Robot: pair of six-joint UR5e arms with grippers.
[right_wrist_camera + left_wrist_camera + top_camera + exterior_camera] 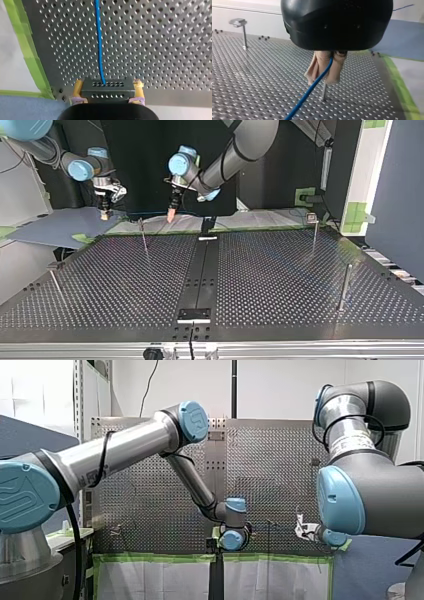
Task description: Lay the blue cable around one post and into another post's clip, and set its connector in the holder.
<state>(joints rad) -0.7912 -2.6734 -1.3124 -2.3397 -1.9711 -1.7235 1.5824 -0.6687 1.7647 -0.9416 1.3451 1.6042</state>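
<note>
Carrying the blue cable between both arms, the rig stands at the first step — nothing is routed yet. The left gripper is closed on the cable, its beige pads pinching it, with a thin post standing close under the fingertips near the edge of the counter. The right gripper is clamped on the black connector between yellow pads, and the cable runs straight out from it over the perforations. In the top view both grippers hang at the far edge, well apart from the dark block at the near edge, judged to be the holder. Next move, by judgement: the left arm lowers and sweeps the cable round the thin post while the right gives slack — then on to the clip-topped post.
</note>
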